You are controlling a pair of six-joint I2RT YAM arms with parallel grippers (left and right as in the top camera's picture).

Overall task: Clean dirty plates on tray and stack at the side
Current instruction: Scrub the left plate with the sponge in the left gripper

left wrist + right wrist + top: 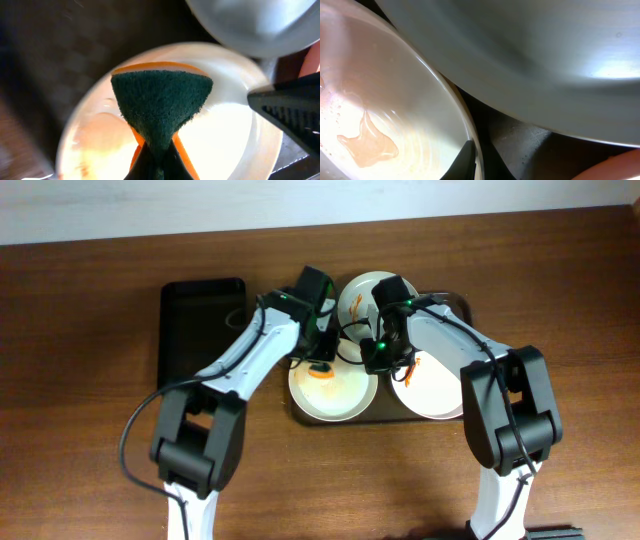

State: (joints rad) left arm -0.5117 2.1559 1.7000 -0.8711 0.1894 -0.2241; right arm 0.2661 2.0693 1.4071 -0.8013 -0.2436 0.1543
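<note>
While the left gripper point(155, 167) clamps a green-faced sponge point(160, 97) against one plate point(340, 402), the right gripper point(385, 358) is closed at a plate rim. Whether it actually pinches that rim cannot be told.

Item: three plates point(365, 292), all lying on the tray point(457, 306).

Handling, judged: rigid, light, glossy, slippery where sauced, liable to chip.

Recommended hold: the rim edge, pinched above and beneath, away from wet centres.
</note>
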